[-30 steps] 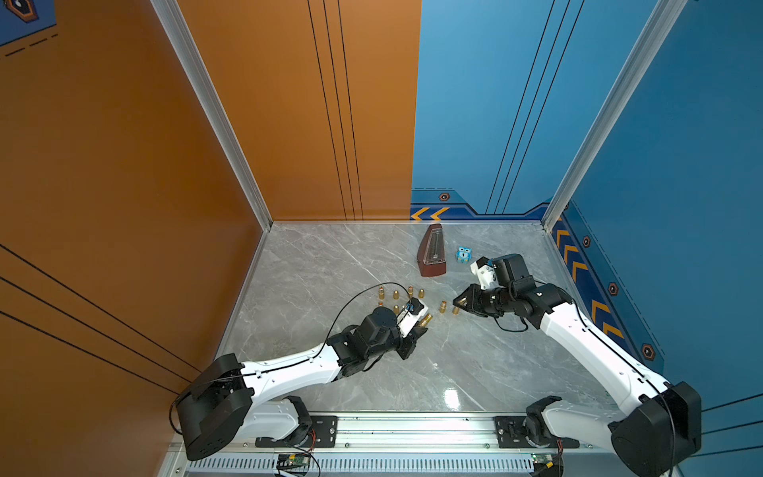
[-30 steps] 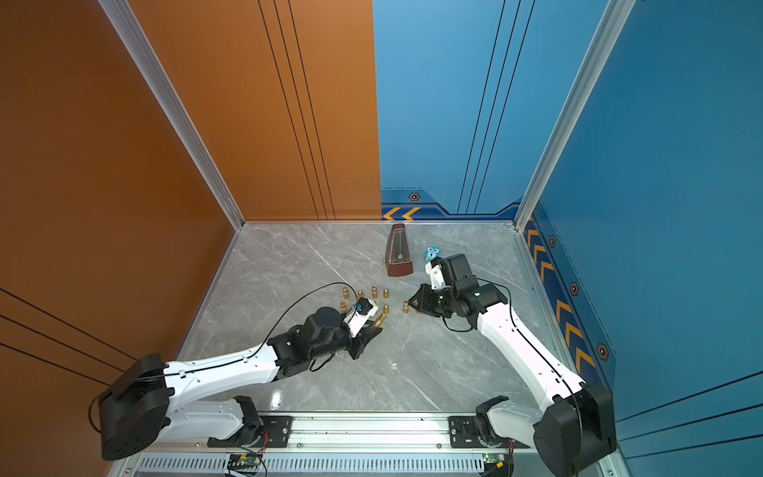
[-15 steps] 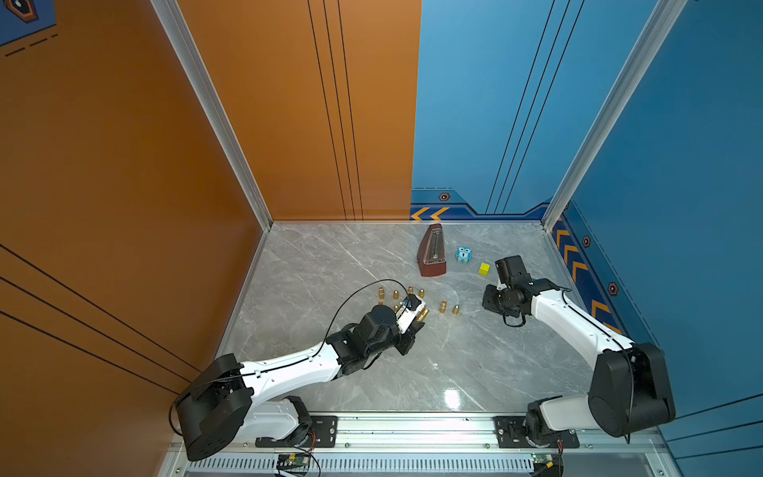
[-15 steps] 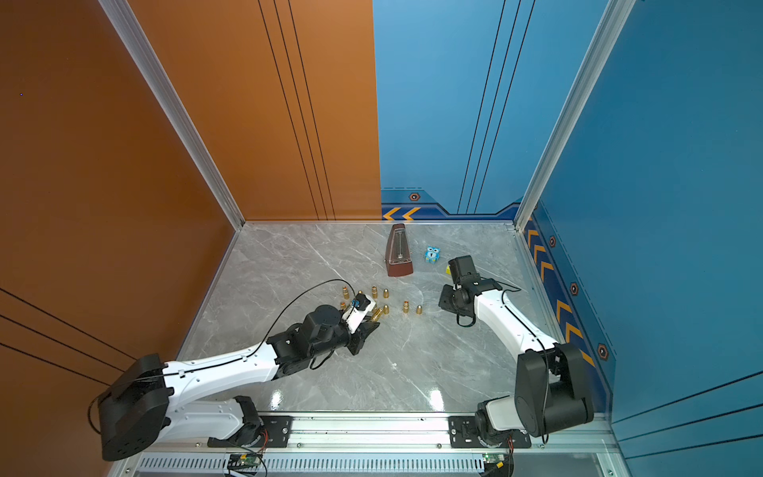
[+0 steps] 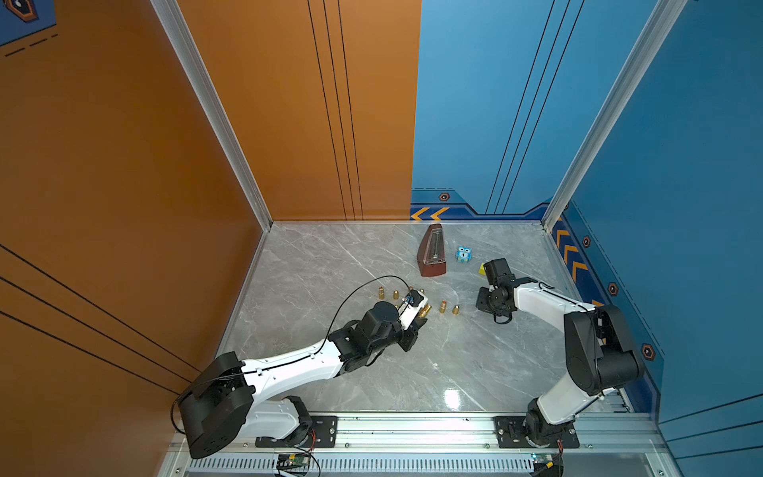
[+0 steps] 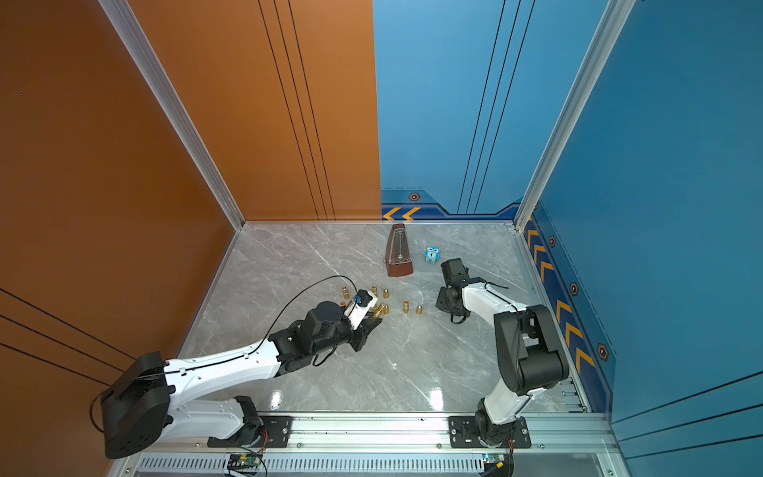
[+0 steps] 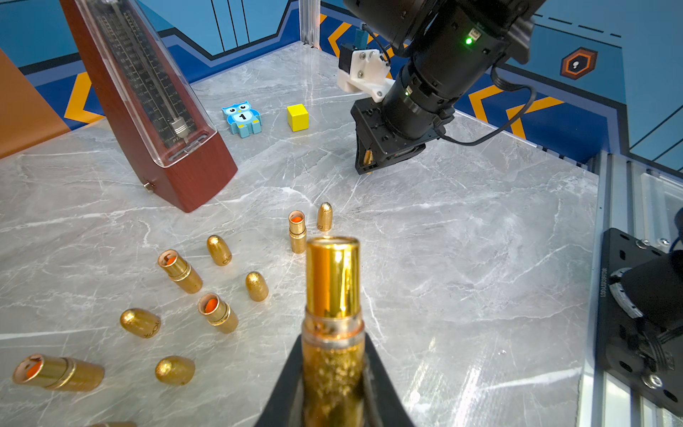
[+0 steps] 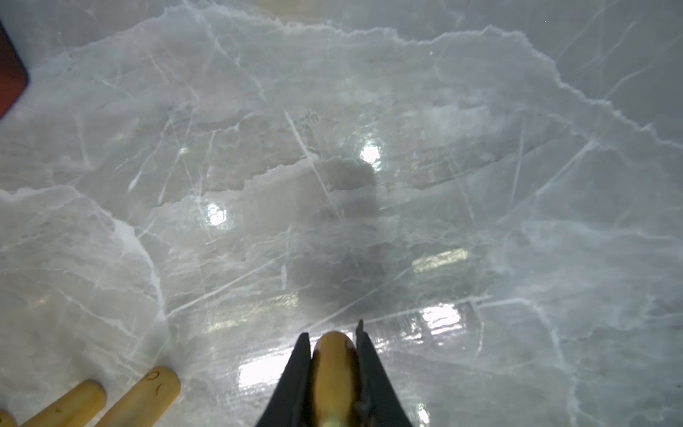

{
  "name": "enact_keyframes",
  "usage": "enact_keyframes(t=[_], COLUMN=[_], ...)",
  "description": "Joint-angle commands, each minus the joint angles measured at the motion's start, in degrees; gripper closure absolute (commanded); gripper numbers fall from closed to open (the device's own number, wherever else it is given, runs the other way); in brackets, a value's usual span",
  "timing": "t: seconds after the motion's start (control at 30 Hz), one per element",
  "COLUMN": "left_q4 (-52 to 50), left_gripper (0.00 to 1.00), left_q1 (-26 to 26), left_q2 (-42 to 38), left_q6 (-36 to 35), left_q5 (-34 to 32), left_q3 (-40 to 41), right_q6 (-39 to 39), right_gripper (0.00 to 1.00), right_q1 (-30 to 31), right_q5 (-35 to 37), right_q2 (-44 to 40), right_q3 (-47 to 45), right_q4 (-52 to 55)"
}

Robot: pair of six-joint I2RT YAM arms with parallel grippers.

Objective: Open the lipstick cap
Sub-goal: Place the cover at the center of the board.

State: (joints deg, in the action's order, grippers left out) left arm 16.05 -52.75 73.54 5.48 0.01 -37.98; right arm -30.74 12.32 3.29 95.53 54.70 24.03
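left jaws: clamped tight on the lipstick (image 7: 333, 373) base. It's uncapped, with the bare gold inner tube sticking out past the tips, held above the tabletop (image 5: 454, 363).
right jaws: pinched on the cap (image 8: 334, 364), rounded end out, low over the marble; can't tell if it touches.
cap and lipstick are well apart.
Around the left jaws, loose gold caps (image 7: 256, 285) and open lipsticks (image 7: 218, 312) with orange showing are scattered on the tabletop, all upright.
Beyond them is the metronome (image 7: 148, 103). The owl block (image 7: 242, 118) and yellow cube (image 7: 297, 117) sit near each other, close to the right arm (image 5: 536, 301).
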Motion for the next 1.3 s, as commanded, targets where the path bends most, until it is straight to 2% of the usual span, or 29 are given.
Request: enact_keyframes(t=[0.0, 0.43, 0.83, 0.97, 1.07, 1.27], left_q4=[-0.2, -0.3, -0.3, -0.3, -0.3, -0.3], left_gripper=[1.00, 1.00, 1.00, 1.00, 1.00, 1.00], left_q1=[0.6, 0.6, 0.6, 0.6, 0.6, 0.4], left_q2=[0.8, 1.2, 0.9, 0.6, 0.6, 0.7], left_q6=[0.6, 0.7, 0.8, 0.7, 0.7, 0.2], left_q5=[-0.4, -0.2, -0.1, -0.2, 0.0, 1.9], left_q3=[-1.7, -2.1, -1.9, -1.7, -1.7, -1.6], right_q6=[-1.3, -2.4, -2.7, -2.6, -2.6, -1.6], right_gripper=[0.79, 0.78, 0.66, 0.64, 0.58, 0.49], right_q1=[0.1, 0.5, 1.3, 1.3, 1.4, 1.3], right_q5=[1.0, 1.9, 1.7, 2.3, 2.8, 0.6], right_q2=[1.5, 3.9, 3.4, 1.5, -0.8, -9.0], right_q3=[0.5, -0.5, -1.1, -1.1, -1.1, -1.7], right_q4=[-1.9, -1.5, -1.5, -0.4, 0.6, 5.4])
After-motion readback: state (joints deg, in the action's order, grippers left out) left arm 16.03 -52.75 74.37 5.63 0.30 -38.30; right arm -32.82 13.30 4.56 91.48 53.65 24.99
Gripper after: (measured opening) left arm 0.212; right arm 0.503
